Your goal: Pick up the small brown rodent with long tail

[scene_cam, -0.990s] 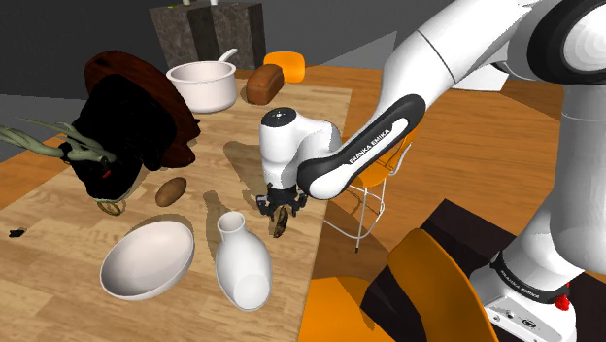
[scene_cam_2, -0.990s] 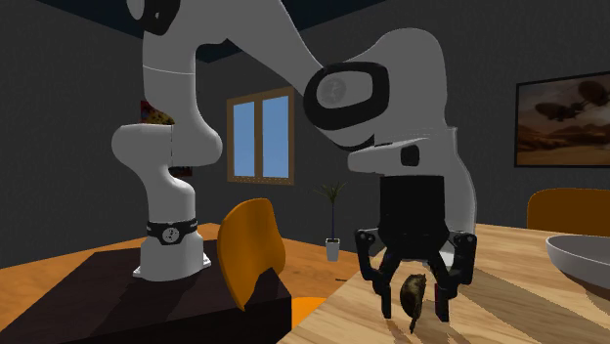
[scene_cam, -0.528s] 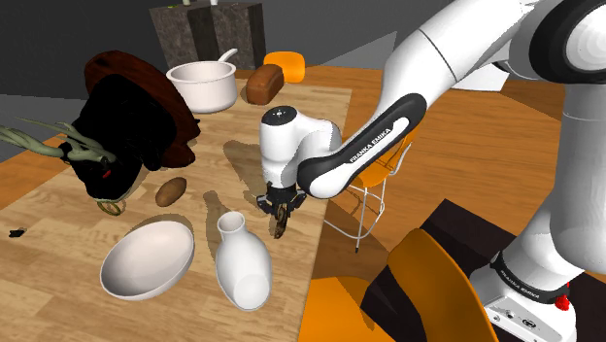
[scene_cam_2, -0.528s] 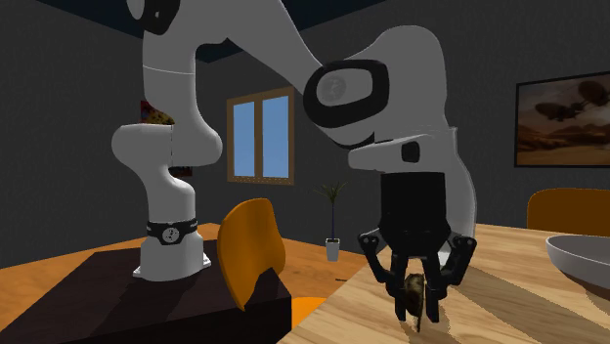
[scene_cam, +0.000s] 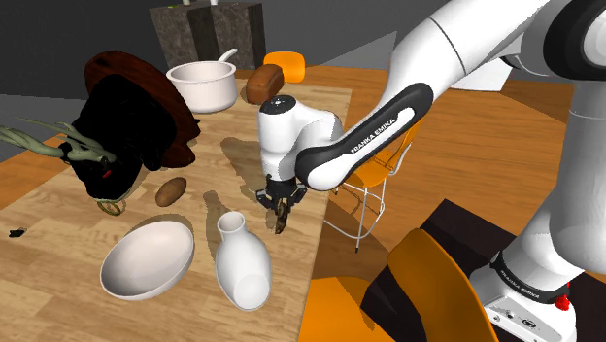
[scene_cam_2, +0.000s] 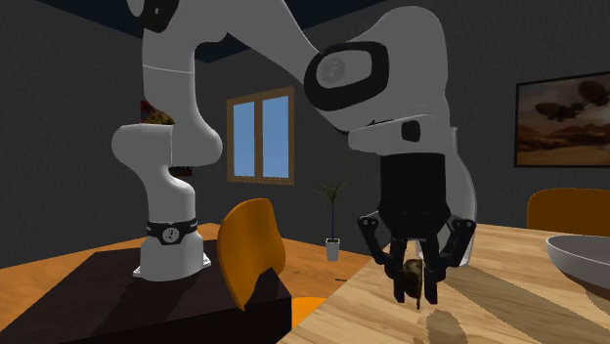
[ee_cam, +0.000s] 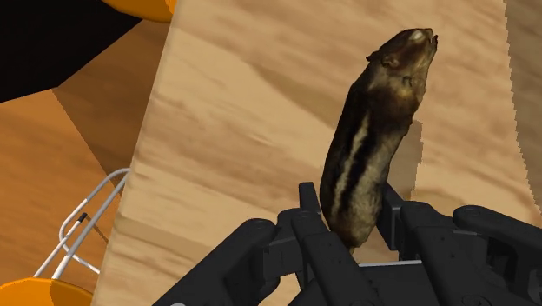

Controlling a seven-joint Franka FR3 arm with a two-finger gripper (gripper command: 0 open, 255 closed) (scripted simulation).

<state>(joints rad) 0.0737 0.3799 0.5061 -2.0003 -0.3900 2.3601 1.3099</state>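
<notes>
Since the frame a second back, your gripper (scene_cam_2: 414, 283) has gone from splayed around the rodent (scene_cam_2: 414, 278) to clamped on it, and the hand has risen a little.

Close in, the wrist view shows the two black fingers (ee_cam: 317, 235) pinching the hind end of a striped brown body. The head points away from the palm, with the bare wooden table (ee_cam: 226, 130) beyond it.

You are in the lift. The grasp is made and, by my reading, the animal is just clear of the tabletop. The next move calls for a straight, steady rise, because the hold sits near one end and the body could swing or slip.

The second exterior view gives you what the wrist view cannot: a gap and a shadow beneath the rodent. The shoulder view adds the neighbours to keep clear of. A white vase (scene_cam: 243, 262) stands just beside the gripper, a white bowl (scene_cam: 148, 257) lies beyond it, and a white pot (scene_cam: 204, 85) sits at the table's far end.
</notes>
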